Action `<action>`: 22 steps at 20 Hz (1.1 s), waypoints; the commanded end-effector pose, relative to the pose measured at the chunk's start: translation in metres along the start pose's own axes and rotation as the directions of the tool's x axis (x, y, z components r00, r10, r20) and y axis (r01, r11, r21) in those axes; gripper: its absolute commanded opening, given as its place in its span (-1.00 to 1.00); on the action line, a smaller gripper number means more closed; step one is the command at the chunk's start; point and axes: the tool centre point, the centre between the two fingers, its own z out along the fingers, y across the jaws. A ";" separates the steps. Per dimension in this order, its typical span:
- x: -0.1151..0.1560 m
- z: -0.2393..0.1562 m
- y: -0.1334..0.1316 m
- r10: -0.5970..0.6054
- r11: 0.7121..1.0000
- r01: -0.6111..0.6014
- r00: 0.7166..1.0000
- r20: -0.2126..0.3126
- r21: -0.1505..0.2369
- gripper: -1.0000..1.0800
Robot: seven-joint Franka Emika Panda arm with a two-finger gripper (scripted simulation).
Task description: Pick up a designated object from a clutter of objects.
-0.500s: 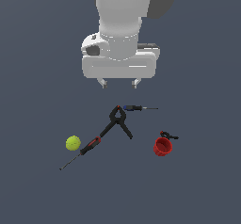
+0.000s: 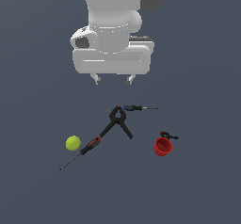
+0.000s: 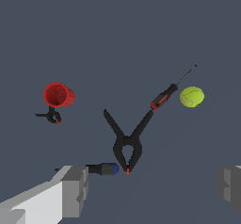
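The red cup lies on the grey floor at the exterior view's right, its mouth showing in the wrist view. A tiny black clamp sits right beside it. The rest of the clutter spreads to the exterior view's left: a large black clamp, a blue-black screwdriver, a red-black screwdriver and a yellow-green ball. My gripper hangs open high above the large clamp and the blue-black screwdriver, holding nothing. It is well away from the cup.
The floor is a flat dark grey surface with no edges or walls in view. In the wrist view the large clamp lies between my two fingers, and the ball lies past the red-black screwdriver.
The arm's body has shifted slightly towards the exterior view's left. The objects on the floor have not moved.
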 end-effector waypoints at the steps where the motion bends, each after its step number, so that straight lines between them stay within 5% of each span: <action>1: 0.000 -0.003 0.003 0.006 1.000 -0.006 1.000 -0.002 0.003 0.92; 12: 0.017 0.020 -0.017 0.031 1.000 -0.031 1.000 0.005 -0.004 0.92; 22: 0.054 0.087 -0.073 0.103 0.995 -0.103 0.994 0.020 -0.018 0.92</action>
